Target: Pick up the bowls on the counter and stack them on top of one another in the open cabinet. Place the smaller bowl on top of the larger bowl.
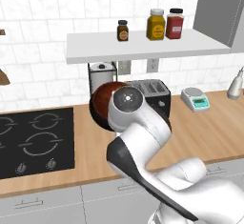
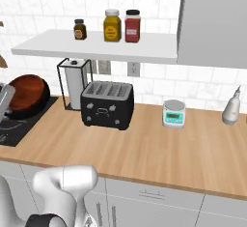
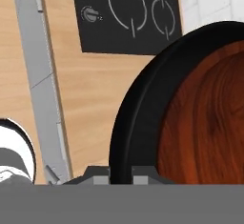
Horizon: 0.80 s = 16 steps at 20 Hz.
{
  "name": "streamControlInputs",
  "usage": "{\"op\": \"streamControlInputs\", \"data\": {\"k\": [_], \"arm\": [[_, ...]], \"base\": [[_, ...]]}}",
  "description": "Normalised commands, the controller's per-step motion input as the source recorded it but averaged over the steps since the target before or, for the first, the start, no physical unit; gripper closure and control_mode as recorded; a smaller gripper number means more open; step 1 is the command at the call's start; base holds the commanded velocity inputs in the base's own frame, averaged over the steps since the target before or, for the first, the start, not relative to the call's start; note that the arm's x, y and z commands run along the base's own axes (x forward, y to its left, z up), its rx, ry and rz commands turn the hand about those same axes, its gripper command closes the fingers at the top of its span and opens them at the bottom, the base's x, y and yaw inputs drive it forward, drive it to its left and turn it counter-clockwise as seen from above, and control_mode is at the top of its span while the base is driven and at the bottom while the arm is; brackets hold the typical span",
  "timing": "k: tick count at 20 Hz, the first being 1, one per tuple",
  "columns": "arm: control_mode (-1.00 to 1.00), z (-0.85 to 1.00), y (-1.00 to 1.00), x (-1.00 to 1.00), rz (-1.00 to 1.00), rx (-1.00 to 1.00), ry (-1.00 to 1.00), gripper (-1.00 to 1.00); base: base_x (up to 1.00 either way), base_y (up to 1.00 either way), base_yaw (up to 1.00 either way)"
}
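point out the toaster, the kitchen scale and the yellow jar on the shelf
toaster [image 2: 107, 105]: right base view, on its black front face
kitchen scale [image 2: 173, 113]: right base view, on its body
yellow jar [image 2: 112, 27]: right base view, on its glass side

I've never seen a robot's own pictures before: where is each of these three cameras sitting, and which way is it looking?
Left base view: behind the arm on its left, facing the counter and stove top; the white arm rises in front.
Right base view: behind on the right, facing the toaster; arm at lower left.
Hand view: on the claw, looking at the larger bowl.
Both base views share toaster and shelf.
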Motion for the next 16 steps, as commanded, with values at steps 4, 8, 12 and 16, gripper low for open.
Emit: {"op": "streamControlInputs", "data": {"k": [4,8,12,16], "arm": [[-1.00,1.00,0.20,0.00,0.07,-0.13,-0.04,1.00],[-1.00,1.00,0.10,0.00,0.08,-0.12,-0.08,1.00],[-1.00,1.00,0.00,0.47,0.07,-0.06,-0.09,1.00],[-1.00,0.98,-0.08,0.97,0.01,-0.01,-0.12,1.00]], "base": [[0.00,0.00,0.00],[0.00,0.00,0.00],[0.00,0.00,0.00],[0.00,0.00,0.00]]}}
